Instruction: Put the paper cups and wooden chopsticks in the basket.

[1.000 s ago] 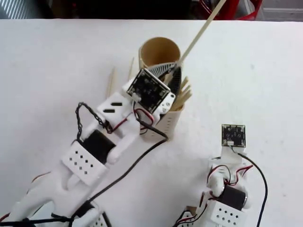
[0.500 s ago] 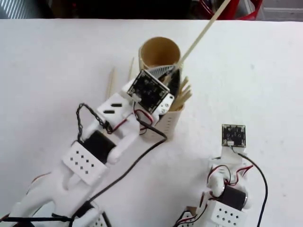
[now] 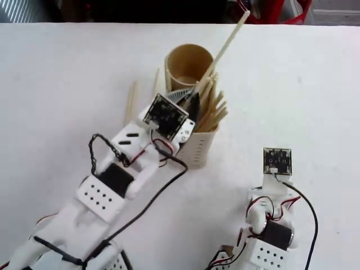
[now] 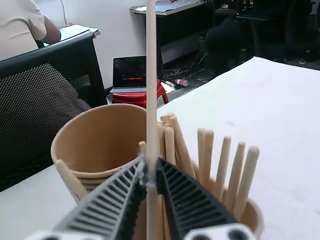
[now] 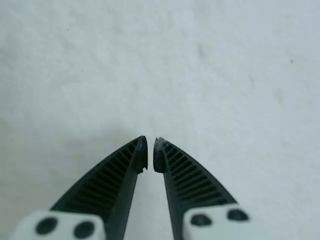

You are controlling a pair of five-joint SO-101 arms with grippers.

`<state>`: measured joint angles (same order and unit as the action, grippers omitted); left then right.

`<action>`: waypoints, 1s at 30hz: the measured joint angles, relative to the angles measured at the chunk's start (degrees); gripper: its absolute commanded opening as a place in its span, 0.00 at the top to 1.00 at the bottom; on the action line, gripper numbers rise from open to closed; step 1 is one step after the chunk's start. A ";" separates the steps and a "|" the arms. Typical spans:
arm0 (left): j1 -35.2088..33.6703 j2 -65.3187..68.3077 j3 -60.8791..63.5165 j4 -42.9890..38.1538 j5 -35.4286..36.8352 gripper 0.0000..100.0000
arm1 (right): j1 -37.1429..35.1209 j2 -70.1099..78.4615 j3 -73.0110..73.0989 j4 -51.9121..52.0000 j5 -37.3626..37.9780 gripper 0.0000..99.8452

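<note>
High view: the left end effector hangs over the white basket, clamped on one wooden chopstick. Its long axis slants from the jaws toward the bench's far side, free tip high. A bundle of chopsticks already stands in the basket. The paper cups look nested at its far end, though their base is hidden. Three loose chopsticks lie on the bench just beside the arm, and those are left to collect.

Left wrist view: the jaws pinch the wooden chopstick low down. It stands almost upright, its lower end dipping among the others.

Right wrist view: the right end effector sits over bare bench, tips all but closed, holding nothing.
</note>
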<state>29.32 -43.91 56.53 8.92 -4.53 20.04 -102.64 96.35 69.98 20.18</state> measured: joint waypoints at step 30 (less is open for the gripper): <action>-0.26 -17.93 14.68 5.01 0.35 0.94 | 0.00 0.00 0.00 0.00 0.00 0.96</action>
<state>29.05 -61.85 71.21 13.93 -4.18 20.04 -102.64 96.35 69.98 20.18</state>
